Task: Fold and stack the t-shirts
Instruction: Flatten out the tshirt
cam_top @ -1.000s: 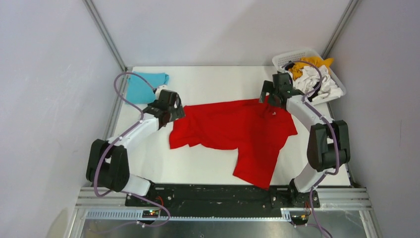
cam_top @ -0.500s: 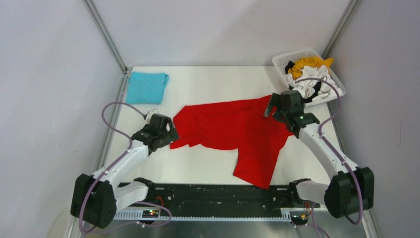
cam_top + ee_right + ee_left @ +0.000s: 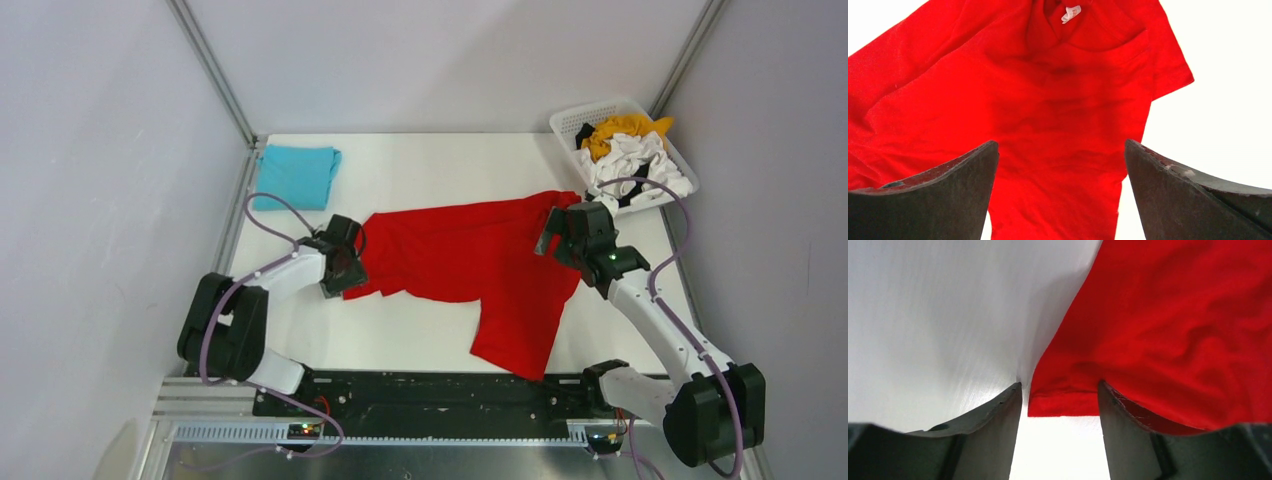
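A large red t-shirt point(image 3: 470, 265) lies spread and rumpled across the middle of the table. A folded turquoise t-shirt point(image 3: 296, 175) lies at the far left corner. My left gripper point(image 3: 345, 272) is open at the red shirt's left edge; in the left wrist view point(image 3: 1059, 405) a hemmed corner point(image 3: 1063, 405) lies between the jaws, untouched. My right gripper point(image 3: 552, 232) is open above the shirt's right part; in the right wrist view point(image 3: 1060, 165) red cloth point(image 3: 1058, 115) with a white neck label point(image 3: 1070, 13) lies below the spread jaws.
A white lattice basket point(image 3: 572, 121) at the far right corner holds orange-yellow point(image 3: 620, 130), white point(image 3: 632, 160) and black shirts. The table point(image 3: 420, 165) shows bare white behind the red shirt and along the front left.
My left gripper moved toward the front and down to the red shirt's left hem. My right gripper pulled back from the basket side and hovers over the shirt's right part.
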You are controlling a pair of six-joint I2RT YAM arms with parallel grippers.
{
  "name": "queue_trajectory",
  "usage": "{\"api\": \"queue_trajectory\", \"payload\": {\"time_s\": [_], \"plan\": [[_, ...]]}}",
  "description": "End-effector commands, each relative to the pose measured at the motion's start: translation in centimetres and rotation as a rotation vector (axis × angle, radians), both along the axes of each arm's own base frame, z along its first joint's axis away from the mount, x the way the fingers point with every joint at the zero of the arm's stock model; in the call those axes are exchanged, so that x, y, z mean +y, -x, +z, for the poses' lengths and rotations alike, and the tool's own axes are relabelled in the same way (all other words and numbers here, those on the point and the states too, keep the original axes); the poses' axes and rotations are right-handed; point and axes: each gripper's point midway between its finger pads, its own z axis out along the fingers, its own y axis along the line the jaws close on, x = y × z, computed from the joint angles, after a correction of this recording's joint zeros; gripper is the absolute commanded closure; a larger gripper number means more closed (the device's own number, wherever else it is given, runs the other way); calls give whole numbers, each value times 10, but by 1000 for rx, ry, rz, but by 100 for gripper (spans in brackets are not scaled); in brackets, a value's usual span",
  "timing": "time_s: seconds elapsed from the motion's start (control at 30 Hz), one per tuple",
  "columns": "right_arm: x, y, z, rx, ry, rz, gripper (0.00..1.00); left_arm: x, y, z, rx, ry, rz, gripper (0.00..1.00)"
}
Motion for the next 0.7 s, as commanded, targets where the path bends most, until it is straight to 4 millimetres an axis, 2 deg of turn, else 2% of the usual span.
{"api": "queue_trajectory", "payload": {"time_s": [0.0, 0.13, 0.27, 0.33, 0.37, 0.4, 0.53, 0.6, 0.67], "plan": [[-4, 1, 9, -39, 2, -28, 0, -2, 1, -15, 48, -1, 29, 42], [-4, 0, 11, -46, 4, -29, 0, -9, 5, -23, 93, 27, 19, 49], [-6, 0, 9, -43, 14, -37, 0, -12, 16, -32, 132, 30, 5, 62], [-6, -1, 9, -43, 16, -36, 0, -11, 20, -35, 144, 20, 2, 80], [-6, -1, 9, -42, 16, -34, 0, -11, 20, -36, 147, 17, 1, 95], [-6, -1, 8, -42, 18, -30, 0, -11, 19, -36, 144, 14, 1, 97], [-5, 4, 9, -34, 13, -21, 0, -6, 8, -17, 51, -4, 20, 100], [-1, 12, 9, -18, 3, -6, 0, 0, 2, -1, -25, -16, 34, 100], [12, 26, 5, 21, -9, 51, 0, 5, -5, 22, -124, -20, 50, 100]]}}
